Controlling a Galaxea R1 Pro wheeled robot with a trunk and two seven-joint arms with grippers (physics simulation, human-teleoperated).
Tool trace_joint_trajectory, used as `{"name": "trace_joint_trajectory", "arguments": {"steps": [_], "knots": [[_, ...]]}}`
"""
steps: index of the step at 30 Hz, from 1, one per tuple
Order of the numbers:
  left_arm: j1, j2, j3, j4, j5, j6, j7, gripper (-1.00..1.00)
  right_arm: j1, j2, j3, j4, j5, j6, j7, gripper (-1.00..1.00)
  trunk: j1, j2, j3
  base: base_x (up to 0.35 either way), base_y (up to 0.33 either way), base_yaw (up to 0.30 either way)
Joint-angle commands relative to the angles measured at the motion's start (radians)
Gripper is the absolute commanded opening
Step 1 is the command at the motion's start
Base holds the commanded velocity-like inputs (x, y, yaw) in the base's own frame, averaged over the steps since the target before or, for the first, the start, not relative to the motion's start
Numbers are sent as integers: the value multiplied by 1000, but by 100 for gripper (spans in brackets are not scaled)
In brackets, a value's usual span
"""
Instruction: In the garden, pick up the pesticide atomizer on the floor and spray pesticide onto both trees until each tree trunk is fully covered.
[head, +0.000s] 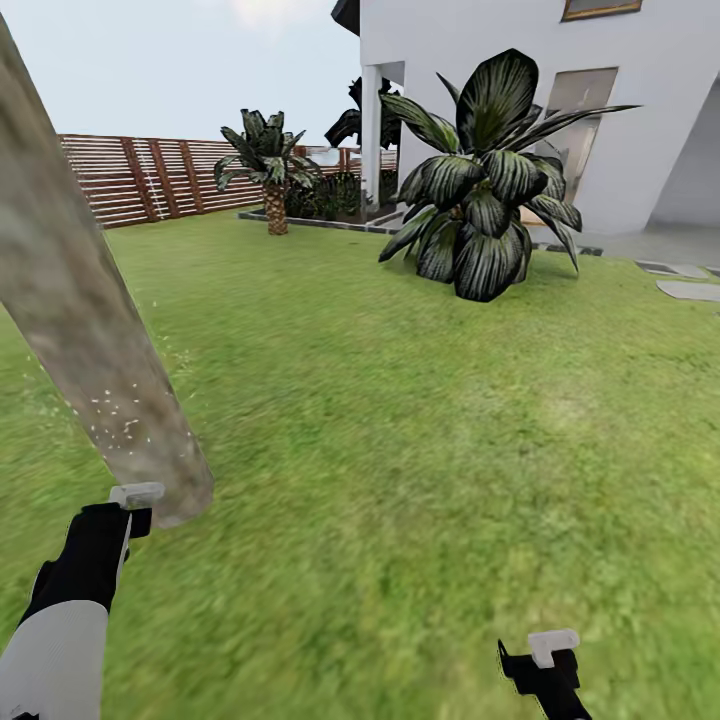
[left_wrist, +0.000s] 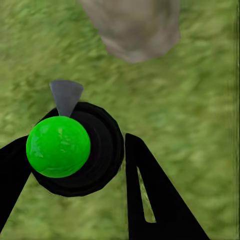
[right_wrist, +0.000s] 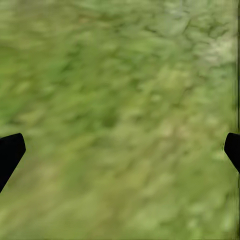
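In the head view, a thick tree trunk (head: 80, 330) of mottled grey-beige bark is seen leaning across the left side, its base set in the grass (head: 400, 450). Small white specks are scattered over the lower bark. Just beside the base, the left gripper (head: 135, 505) is seen, black with a pale grey piece at its tip, on a white forearm. The right gripper (head: 548, 660) is seen low at the right, over bare lawn. Farther off, a broad-leaved dark plant (head: 485, 190) with striped glossy leaves stands before a white house (head: 640, 120); a short palm (head: 268, 165) is set near a brown slatted wooden fence (head: 140, 178). Grey stepping stones (head: 690, 288) lie at the right edge.

In the left wrist view, the pesticide atomizer (left_wrist: 75, 150) is seen from above as a round black body with a glossy green ball on top and a grey tapered nozzle pointing toward the trunk base (left_wrist: 135, 30). It is held between the two black fingers (left_wrist: 150, 190), which are closed against its sides. What the bottle contains cannot be told.

In the right wrist view, blurred green grass (right_wrist: 120, 120) is seen, with only the black fingertips (right_wrist: 10, 150) showing at opposite edges; they are spread wide and nothing is held.
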Motion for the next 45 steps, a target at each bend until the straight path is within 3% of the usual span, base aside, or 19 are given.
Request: {"name": "trace_joint_trajectory", "arguments": {"steps": [1,11,37,42,45], "knots": [[-1,0,2,-2,-9,4,-7,-100,-1,0,-8,1,11,-3,-2,100,0,0,-1,231,-268,0],[-1,0,2,-2,-11,2,-7,-100,-1,1,-8,1,11,-3,-2,100,0,0,-1,231,-268,34],[-1,-2,2,-1,-12,2,-7,-100,-1,7,-8,1,11,-3,-1,100,0,0,-1,231,-268,272],[-1,-2,1,-3,-6,2,-7,-100,-1,9,-8,1,11,-3,-1,100,0,0,-1,231,-268,63],[-17,-10,-17,-17,-5,18,-19,-100,-1,10,-8,1,11,-3,-2,100,0,0,-1,222,-268,194]]}}
